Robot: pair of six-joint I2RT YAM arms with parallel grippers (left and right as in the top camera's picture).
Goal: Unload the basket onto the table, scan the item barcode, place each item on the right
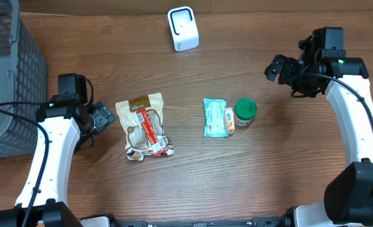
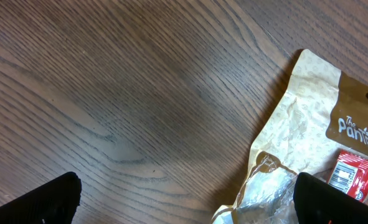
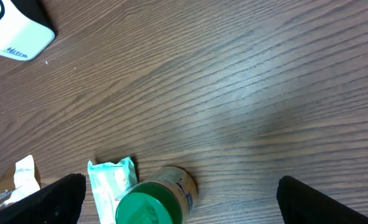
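Note:
A white barcode scanner stands at the back of the table, and its corner shows in the right wrist view. A tan snack bag lies left of centre with a red packet on top; the red packet shows a barcode. My left gripper hangs open just left of the bag, with nothing between its fingers. A teal packet, a small orange item and a green-lidded jar lie at centre. My right gripper is open above and to the right of the jar.
A grey mesh basket fills the far left side of the table. The teal packet lies against the small orange item's left side. Bare wood lies between the scanner and the items and along the front edge.

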